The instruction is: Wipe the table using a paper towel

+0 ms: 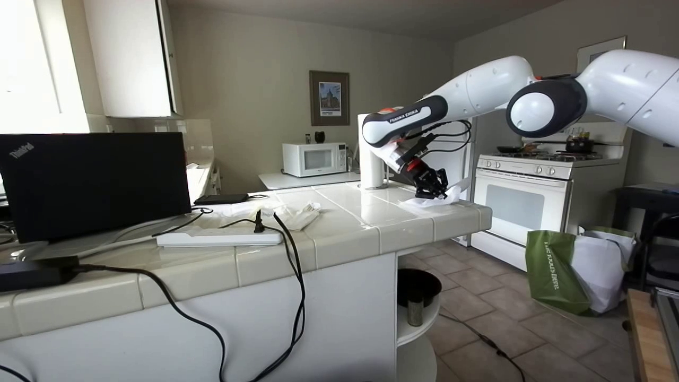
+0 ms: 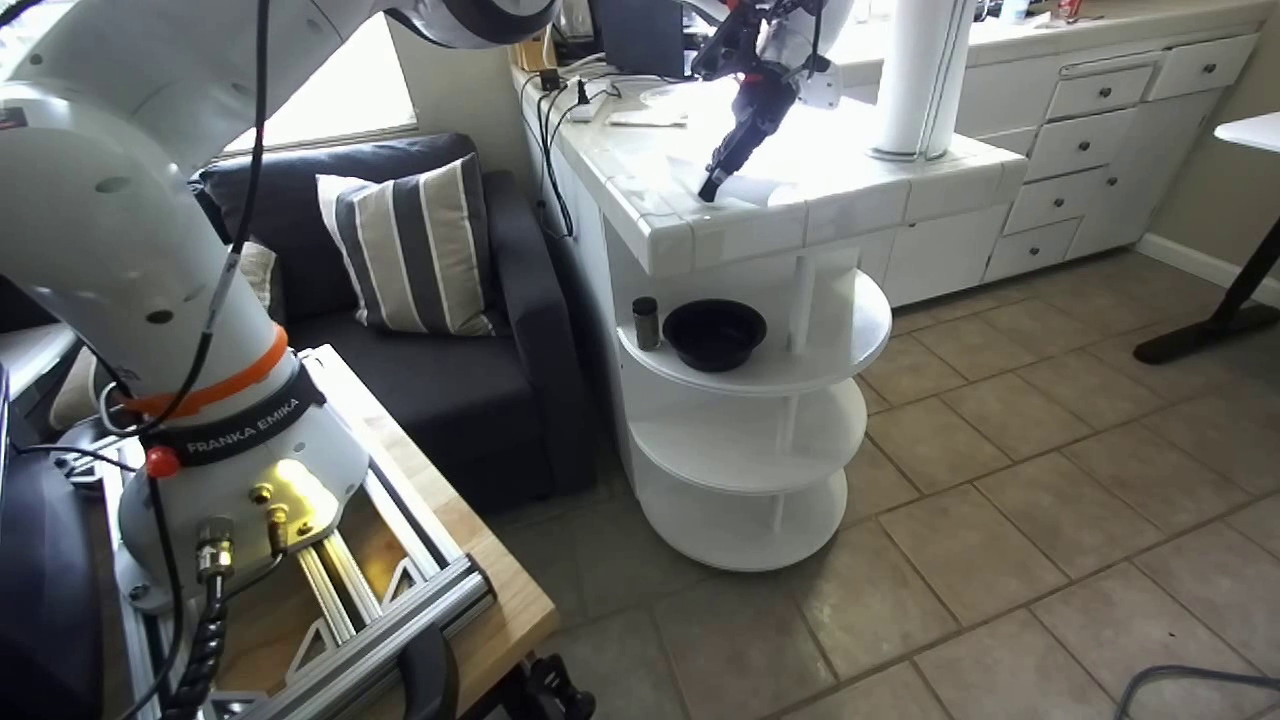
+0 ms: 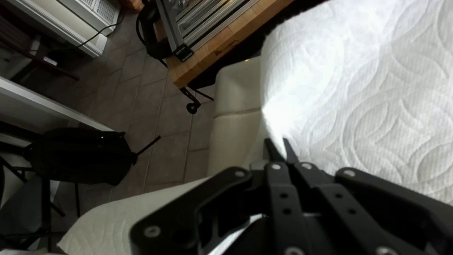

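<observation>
One embossed white paper towel sheet is clamped in my gripper, the fingers together on it. Gripper attitude: tilted, tips down, at the end of the table. Sheet position: beneath and beside the tips, part of it on the table top in an exterior view. Roll: upright on the table, near the gripper. I cannot tell whether sheet and roll are joined.

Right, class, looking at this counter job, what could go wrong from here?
The gripper has only a small pinch of the sheet, which might tear or slip. Both are near the edge of the counter, so a stroke could overrun. The roll stands close by and might get knocked.
</observation>
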Robot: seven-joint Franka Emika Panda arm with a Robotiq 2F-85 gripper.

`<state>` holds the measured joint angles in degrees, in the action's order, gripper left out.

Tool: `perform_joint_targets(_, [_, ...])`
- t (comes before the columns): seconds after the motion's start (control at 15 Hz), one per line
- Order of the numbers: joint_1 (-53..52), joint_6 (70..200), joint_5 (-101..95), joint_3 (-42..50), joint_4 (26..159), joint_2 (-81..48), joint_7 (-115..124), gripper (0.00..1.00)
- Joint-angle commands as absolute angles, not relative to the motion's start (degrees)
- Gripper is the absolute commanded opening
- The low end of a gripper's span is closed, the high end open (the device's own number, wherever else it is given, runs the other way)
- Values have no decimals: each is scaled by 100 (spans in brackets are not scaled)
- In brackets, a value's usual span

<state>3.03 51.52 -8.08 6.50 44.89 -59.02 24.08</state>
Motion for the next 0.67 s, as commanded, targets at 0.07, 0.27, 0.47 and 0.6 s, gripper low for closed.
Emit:
perform_joint_targets(0.07, [125, 5472, -584, 401, 4265, -6125, 2484, 0])
perform_joint_targets(0.27, [-69, 5632, -454, 251, 4039, -6200, 2663, 0])
perform_joint_targets(0.47, [-228, 5856, -397, 192, 3846, -6246, 2879, 0])
perform_joint_targets(0.6, [-291, 6159, -376, 204, 3745, -6261, 3078, 0])
